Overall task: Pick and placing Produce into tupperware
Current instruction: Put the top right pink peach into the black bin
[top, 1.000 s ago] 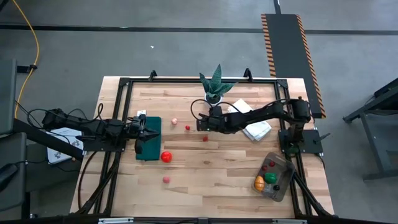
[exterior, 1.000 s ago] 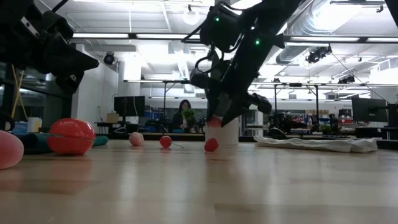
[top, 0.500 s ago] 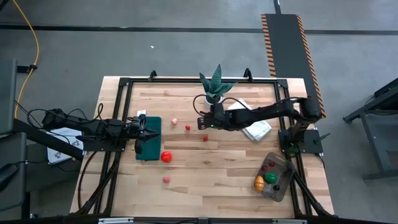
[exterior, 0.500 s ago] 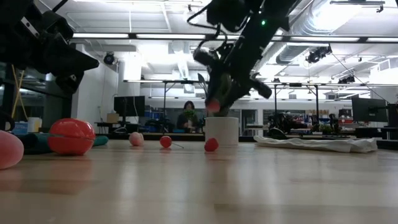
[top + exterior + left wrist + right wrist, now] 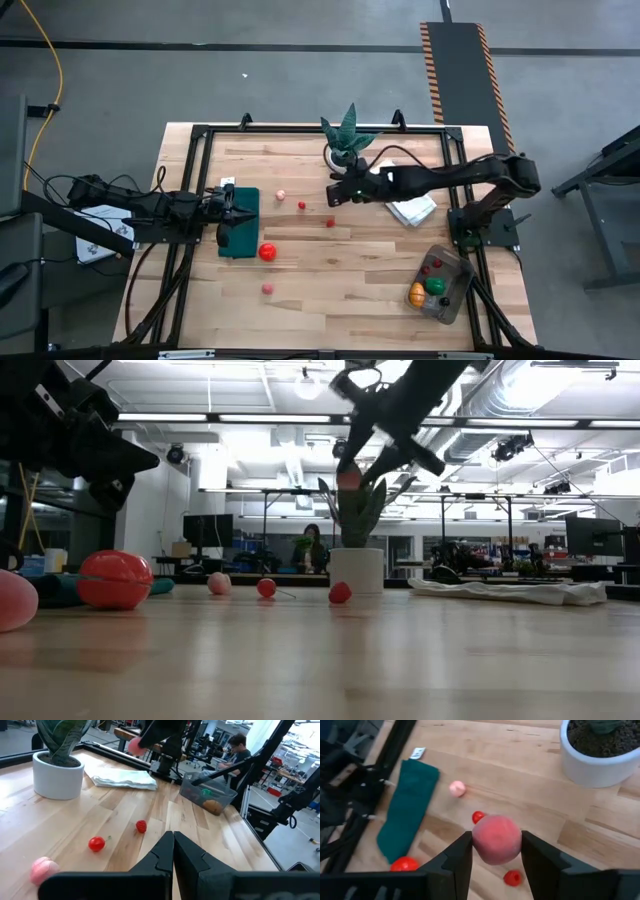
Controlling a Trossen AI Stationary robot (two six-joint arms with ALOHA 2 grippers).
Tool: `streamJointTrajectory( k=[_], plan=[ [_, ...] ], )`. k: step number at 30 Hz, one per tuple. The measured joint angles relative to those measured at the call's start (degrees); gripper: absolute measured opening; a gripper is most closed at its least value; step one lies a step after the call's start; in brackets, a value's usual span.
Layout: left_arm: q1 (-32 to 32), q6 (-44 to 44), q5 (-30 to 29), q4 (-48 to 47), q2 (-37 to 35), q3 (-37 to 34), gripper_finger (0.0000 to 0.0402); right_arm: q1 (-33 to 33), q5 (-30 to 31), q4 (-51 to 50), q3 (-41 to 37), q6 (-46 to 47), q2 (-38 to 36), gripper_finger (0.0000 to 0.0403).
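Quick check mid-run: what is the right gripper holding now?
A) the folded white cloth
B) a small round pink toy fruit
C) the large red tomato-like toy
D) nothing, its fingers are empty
B: the right wrist view shows the right gripper closed on a small round pink toy fruit, lifted above the wooden table; in the low view it hangs well clear of the tabletop, in front of the potted plant.
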Motion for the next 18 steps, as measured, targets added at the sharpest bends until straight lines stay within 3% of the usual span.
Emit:
streamJointTrajectory(
  k=[18],
  plan=[
    [0.0, -6.0, -0.6, -0.4, 0.0, 0.0, 0.0001, 0.0, -10.7, -2.3, 0.0, -0.8, -10.0, 0.0138]
  ],
)
